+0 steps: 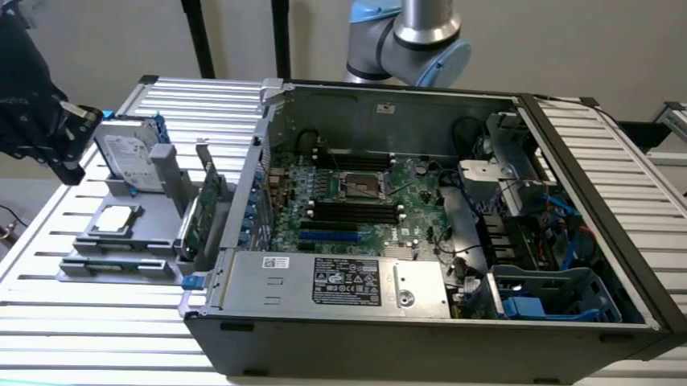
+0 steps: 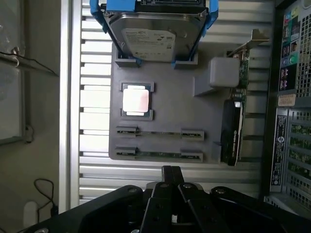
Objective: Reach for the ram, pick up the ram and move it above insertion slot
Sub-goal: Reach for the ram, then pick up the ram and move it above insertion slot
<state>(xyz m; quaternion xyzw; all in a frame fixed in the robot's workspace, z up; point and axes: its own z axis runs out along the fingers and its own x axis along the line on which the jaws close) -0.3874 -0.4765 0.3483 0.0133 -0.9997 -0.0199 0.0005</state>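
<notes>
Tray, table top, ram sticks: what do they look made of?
Parts tray: matte uniform grey, looks like plastic, possibly printed.
Table top: bright ribbed slats with a sheen, likely aluminium.
Ram sticks: thin green edges seated in the tray, probably fibreglass circuit board.

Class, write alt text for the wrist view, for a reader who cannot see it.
The gripper, shut, hangs near a grey holder on a slatted table. Nearest it stand two ram sticks on edge, then a processor, a hard drive and an expansion card.
</notes>
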